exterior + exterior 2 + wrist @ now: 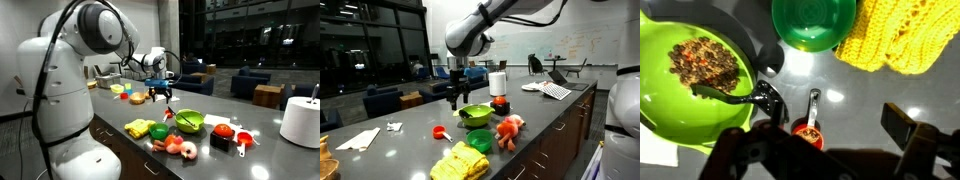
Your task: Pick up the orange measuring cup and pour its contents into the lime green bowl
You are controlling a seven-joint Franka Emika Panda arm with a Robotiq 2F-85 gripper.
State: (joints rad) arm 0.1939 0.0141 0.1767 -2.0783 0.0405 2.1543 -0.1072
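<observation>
One tiny orange-red plastic measuring cup (808, 130) with a short straight handle lay on the glossy grey counter (410, 120) at the lower centre of the wrist view, right beneath the black gripper (457, 98), whose jaws stood wide apart and held nothing. Just up and left of it sat the round, shallow lime green plastic bowl (660, 100), brown crumbly bits inside. A darker green round cup (812, 22) and a knitted yellow cloth (895, 35) filled the top of that frame.
</observation>
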